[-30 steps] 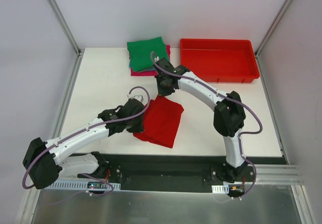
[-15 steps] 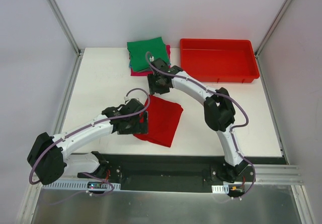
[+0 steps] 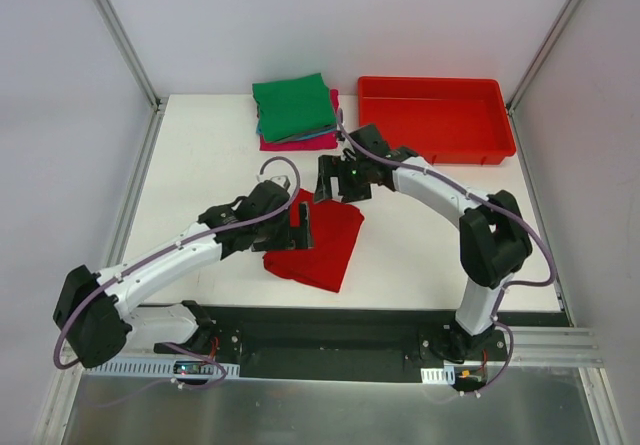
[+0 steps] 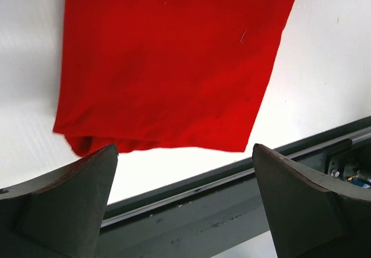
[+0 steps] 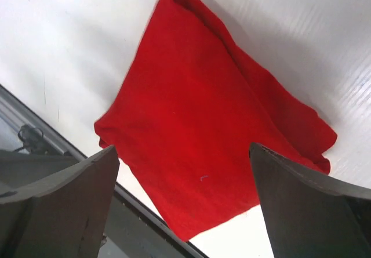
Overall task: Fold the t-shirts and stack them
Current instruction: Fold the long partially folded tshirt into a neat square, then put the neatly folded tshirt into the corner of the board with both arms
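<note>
A bright red t-shirt (image 3: 322, 248) lies folded into a rough rectangle near the table's front middle, also seen in the left wrist view (image 4: 168, 66) and the right wrist view (image 5: 203, 124). My left gripper (image 3: 303, 227) hovers over its left edge, open and holding nothing (image 4: 185, 203). Over the shirt's far corner, my right gripper (image 3: 332, 179) is just as wide open and empty (image 5: 184, 206). At the back, a folded green t-shirt (image 3: 293, 108) tops a stack with a teal one (image 3: 260, 125) and a magenta one (image 3: 285, 144) under it.
A rigid red plastic bin (image 3: 435, 117) stands at the back right, beside the stack. The white table (image 3: 200, 165) ends at a dark rail (image 3: 350, 325) along its near edge, close to the red shirt. Metal frame posts rise at the back corners.
Both grippers have opened from shut and let go of the red shirt, which now lies flat. The right gripper drew back to the right; the left shifted right over the shirt's edge.
</note>
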`<state>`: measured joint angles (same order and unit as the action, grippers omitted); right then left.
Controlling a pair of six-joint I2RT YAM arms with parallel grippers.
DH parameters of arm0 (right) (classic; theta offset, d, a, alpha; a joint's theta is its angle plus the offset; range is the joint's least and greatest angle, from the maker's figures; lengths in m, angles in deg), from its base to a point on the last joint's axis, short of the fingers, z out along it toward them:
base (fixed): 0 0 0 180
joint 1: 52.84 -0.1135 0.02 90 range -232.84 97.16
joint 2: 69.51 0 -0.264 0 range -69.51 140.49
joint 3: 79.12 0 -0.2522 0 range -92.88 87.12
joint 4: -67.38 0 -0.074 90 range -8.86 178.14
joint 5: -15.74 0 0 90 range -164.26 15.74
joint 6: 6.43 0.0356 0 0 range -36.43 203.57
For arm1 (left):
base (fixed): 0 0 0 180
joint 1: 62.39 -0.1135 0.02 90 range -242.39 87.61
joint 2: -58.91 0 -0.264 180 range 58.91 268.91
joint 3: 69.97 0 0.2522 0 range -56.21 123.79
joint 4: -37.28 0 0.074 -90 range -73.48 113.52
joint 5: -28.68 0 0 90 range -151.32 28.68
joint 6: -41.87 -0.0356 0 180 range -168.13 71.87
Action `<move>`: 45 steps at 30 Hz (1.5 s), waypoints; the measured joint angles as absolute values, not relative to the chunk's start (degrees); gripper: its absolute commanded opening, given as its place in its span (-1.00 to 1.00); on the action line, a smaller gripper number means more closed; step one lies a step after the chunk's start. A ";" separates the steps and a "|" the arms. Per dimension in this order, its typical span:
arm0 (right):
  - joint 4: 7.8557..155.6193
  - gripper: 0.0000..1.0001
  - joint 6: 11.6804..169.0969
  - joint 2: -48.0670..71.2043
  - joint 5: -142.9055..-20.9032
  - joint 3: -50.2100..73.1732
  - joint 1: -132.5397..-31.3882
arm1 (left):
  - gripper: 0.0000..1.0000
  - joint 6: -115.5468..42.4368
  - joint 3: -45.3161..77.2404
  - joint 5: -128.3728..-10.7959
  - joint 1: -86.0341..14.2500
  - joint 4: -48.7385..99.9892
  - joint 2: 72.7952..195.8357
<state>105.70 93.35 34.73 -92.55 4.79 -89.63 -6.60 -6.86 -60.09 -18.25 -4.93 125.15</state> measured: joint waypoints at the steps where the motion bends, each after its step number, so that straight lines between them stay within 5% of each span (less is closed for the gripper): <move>1: 104.80 0.92 93.68 34.34 -93.90 6.45 -88.87 | 0.98 -6.57 -6.73 -60.44 -18.25 -4.07 126.02; 20: 92.54 0.92 97.40 45.86 -105.14 9.64 -87.69 | 0.98 -3.78 -7.04 -57.25 -20.63 7.99 142.44; 30: 69.81 0.92 112.33 31.06 -101.46 36.00 -88.52 | 0.98 -1.66 -7.80 -58.10 -26.12 11.75 147.77; 36: 56.98 0.92 126.49 22.19 -85.99 49.82 -94.97 | 0.98 -4.96 -4.11 -59.28 -26.16 9.54 150.94; 45: 49.88 0.92 135.32 16.62 -76.88 58.19 -101.46 | 0.98 -5.17 -2.69 -67.39 -27.58 16.43 153.12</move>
